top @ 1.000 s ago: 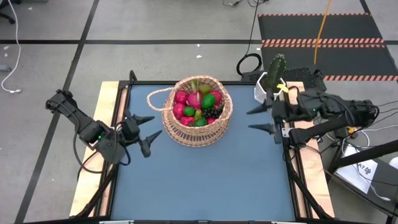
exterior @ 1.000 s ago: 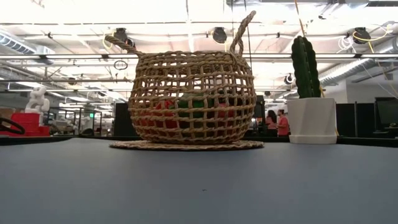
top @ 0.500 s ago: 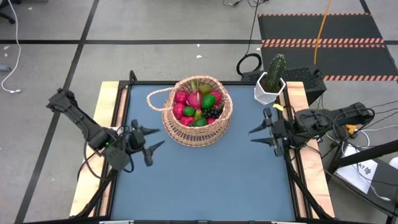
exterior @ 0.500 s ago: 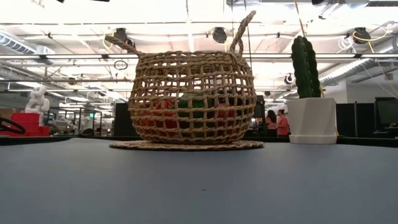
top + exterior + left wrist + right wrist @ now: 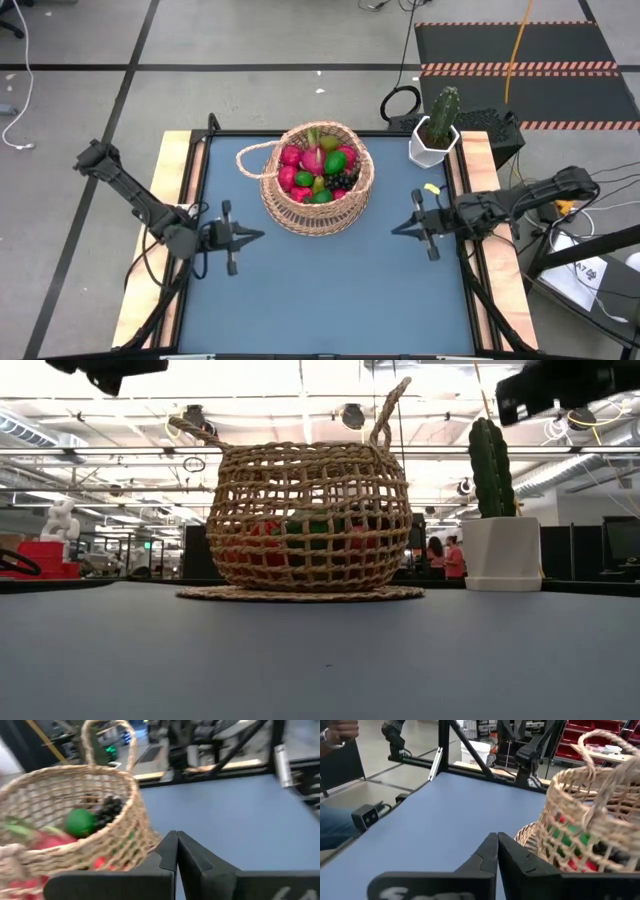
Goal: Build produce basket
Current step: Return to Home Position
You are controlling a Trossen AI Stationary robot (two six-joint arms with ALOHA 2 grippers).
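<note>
The woven basket (image 5: 316, 200) stands on its flat base on the blue table (image 5: 330, 290), toward the far middle. It holds the produce (image 5: 318, 170): pink-red and green fruit and dark grapes. In the low view the basket (image 5: 308, 520) fills the middle. My left gripper (image 5: 258, 236) is shut and points level at the basket's left side, a short way off, as the left wrist view shows of my left gripper (image 5: 177, 842) and the basket (image 5: 100, 840). My right gripper (image 5: 396, 229) is also shut. It points level toward the basket's right side, as my right gripper (image 5: 497, 842) and the basket (image 5: 580, 835) show.
A cactus in a white pot (image 5: 435, 135) stands at the table's far right corner, and the cactus pot (image 5: 500, 545) also shows in the low view. A person's hand (image 5: 340, 730) and knee (image 5: 335, 827) appear beyond the table's near side. The near half of the table has free room.
Both arms have come down toward the table and shut their fingers on nothing. My right gripper has also drawn toward the near edge. My left gripper has rolled and now points level at the basket. The basket and its fruit have not moved.
</note>
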